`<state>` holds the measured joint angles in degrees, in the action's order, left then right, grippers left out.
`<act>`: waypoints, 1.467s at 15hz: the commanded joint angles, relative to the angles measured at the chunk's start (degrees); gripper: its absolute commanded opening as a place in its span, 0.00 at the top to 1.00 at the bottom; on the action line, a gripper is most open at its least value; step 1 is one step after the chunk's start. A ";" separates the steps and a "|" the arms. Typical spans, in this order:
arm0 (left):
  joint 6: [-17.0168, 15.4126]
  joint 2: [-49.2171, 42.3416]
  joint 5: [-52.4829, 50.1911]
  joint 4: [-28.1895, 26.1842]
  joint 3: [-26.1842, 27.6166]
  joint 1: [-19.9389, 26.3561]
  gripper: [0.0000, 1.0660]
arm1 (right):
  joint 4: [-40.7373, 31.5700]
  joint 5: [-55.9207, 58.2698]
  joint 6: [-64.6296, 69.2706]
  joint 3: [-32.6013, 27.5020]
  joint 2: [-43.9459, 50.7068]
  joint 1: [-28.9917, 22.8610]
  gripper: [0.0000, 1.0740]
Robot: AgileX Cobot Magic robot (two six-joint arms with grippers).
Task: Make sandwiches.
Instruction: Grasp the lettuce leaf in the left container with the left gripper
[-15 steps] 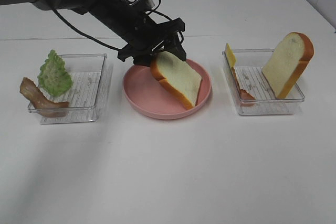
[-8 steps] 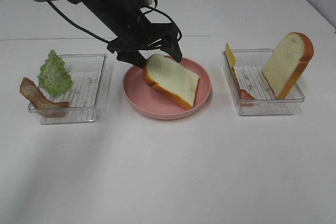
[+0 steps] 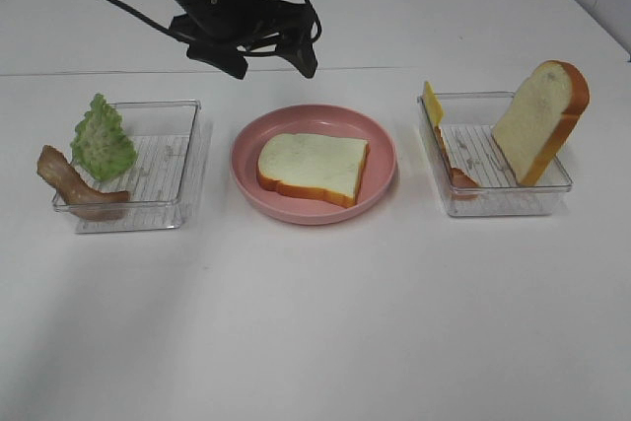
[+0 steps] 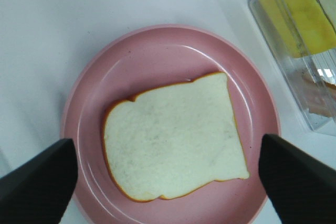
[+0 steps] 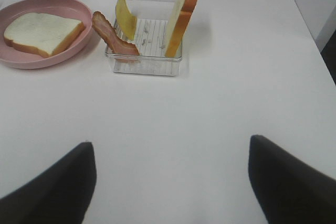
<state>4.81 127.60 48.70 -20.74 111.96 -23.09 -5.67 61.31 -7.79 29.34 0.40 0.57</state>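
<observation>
No assembled sandwich is in view. One white bread slice (image 3: 314, 167) (image 4: 173, 137) (image 5: 42, 32) with an orange-brown crust lies flat on the pink plate (image 3: 385, 150) (image 4: 131, 56). My left gripper (image 3: 272, 66) (image 4: 167, 182) hangs open above the plate's far side, holding nothing and clear of the slice. A second bread slice (image 3: 542, 120) (image 5: 181, 17) stands upright in the right tray (image 3: 493, 202), beside yellow cheese (image 3: 432, 103) and a bacon strip (image 3: 455, 173). My right gripper (image 5: 173, 184) is open over bare table, well short of that tray.
The left clear tray (image 3: 168, 160) holds green lettuce (image 3: 102, 140) and a bacon strip (image 3: 74, 184) that leans over its near left corner. White table surrounds the plate and both trays. The left arm and its cables reach in from the top left.
The left gripper opened and let go of the bread slice, which dropped from a tilt to lie flat on the plate. The gripper then rose and drew back to the left.
</observation>
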 commanded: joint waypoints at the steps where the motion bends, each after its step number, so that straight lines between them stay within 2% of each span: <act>1: -0.97 -3.84 1.66 2.01 0.00 1.60 0.17 | 0.23 -0.40 -0.34 -0.29 0.80 0.11 0.29; 2: -0.97 -4.30 2.41 2.69 0.00 2.01 0.17 | 0.23 -0.40 -0.34 -0.29 0.80 0.11 0.29; 3: -1.72 -6.82 7.05 6.70 0.00 4.13 0.18 | 0.23 -0.40 -0.34 -0.29 0.80 0.11 0.29; 6: -3.84 -9.63 13.06 11.75 0.00 6.47 0.21 | 0.23 -0.40 -0.34 -0.29 0.80 0.11 0.29; 9: -4.41 -11.46 15.87 19.54 0.00 6.47 0.25 | 0.23 -0.40 -0.34 -0.29 0.80 0.11 0.29; 12: -10.54 -11.75 21.54 29.68 0.00 6.47 0.27 | 0.23 -0.40 -0.34 -0.29 0.80 0.11 0.29; 14: -14.09 -11.75 22.80 33.58 0.00 6.47 0.29 | 0.23 -0.40 -0.34 -0.29 0.80 0.11 0.29; 16: -15.81 -11.57 22.46 34.38 0.00 6.47 0.29 | 0.23 -0.40 -0.34 -0.29 0.80 0.11 0.29; 22: -16.73 -4.93 20.57 34.89 0.00 6.47 0.29 | 0.23 -0.40 -0.34 -0.29 0.80 0.11 0.29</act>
<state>-11.23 121.87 69.56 13.58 111.96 -16.62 -5.67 61.31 -7.79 29.34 0.40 0.57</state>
